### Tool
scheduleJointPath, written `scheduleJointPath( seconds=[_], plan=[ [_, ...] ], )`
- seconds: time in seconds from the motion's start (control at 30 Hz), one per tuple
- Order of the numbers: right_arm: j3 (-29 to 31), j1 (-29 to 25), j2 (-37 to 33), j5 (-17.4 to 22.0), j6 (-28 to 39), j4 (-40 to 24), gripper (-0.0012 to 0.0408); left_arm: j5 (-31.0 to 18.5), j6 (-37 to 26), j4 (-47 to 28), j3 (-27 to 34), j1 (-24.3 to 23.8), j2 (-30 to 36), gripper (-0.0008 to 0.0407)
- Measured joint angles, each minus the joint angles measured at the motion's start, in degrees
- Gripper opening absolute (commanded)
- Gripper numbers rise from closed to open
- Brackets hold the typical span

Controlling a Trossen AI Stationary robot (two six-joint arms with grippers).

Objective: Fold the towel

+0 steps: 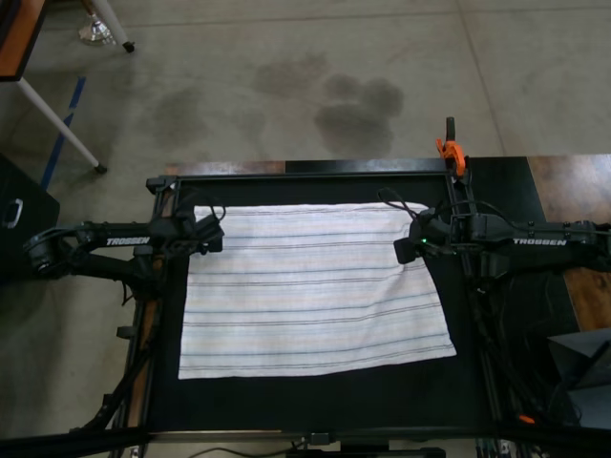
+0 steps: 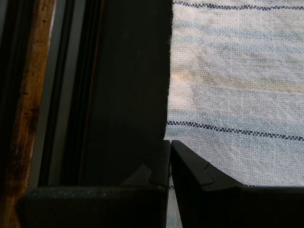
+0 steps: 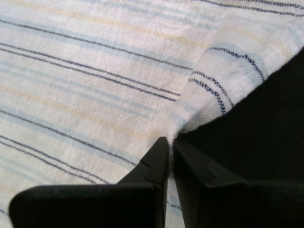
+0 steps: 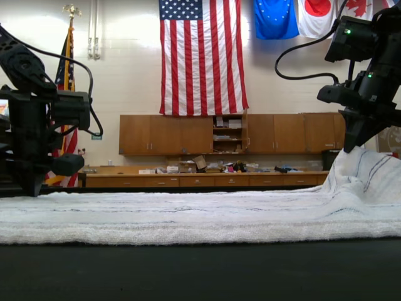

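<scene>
Striped cloth fills the right wrist view: the towel (image 3: pixel 95 80), white with thin dark and bluish lines, rises in a small ridge straight into the right hand (image 3: pixel 170 148), whose fingers are pinched together on its edge. From the exterior view that edge is lifted off the black table (image 4: pixel 188 269) into a slope below the same hand (image 4: pixel 351 145). The left hand (image 2: pixel 169 151) has its fingers closed to a hairline gap on the towel's opposite edge (image 2: pixel 237 95), with bare dark table beside it. From above, the towel (image 1: pixel 315 296) lies spread flat between the two hands (image 1: pixel 212 232) (image 1: pixel 409 250), each at a side edge. An orange clamp (image 1: pixel 451 153) sits just beyond the right hand.
</scene>
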Motion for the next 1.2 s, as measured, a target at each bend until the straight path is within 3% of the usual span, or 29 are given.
scheduleJointPath(
  seconds=[0.43,0.53,0.77,0.9,1.03,1.2],
  plan=[
    [-0.02,0.0,0.0,0.0,-0.04,0.0,0.0006,1.99,0.72,-3.61,-0.15,0.31,-5.4,0.0012],
    [0.0,0.0,0.0,-0.02,-0.2,0.0,0.0005,2.03,1.86,-3.41,-0.15,0.31,-5.4,0.0048],
    [0.0,0.0,0.0,-0.44,-0.22,0.0,0.0005,2.34,2.12,-3.37,-0.13,0.31,-5.4,0.019],
    [0.0,0.0,0.0,-0.66,-0.24,0.02,0.0006,3.3,2.1,-2.49,-0.66,0.28,-5.29,0.0235],
    [-0.02,0.0,0.0,-0.81,-0.22,0.2,0.0005,3.48,1.62,-1.33,-1.57,0.28,-5.31,0.0228],
    [0.0,0.0,0.0,-0.85,-0.24,0.39,0.0006,3.82,1.38,-0.39,-2.03,0.28,-5.38,0.0184]
  ],
)
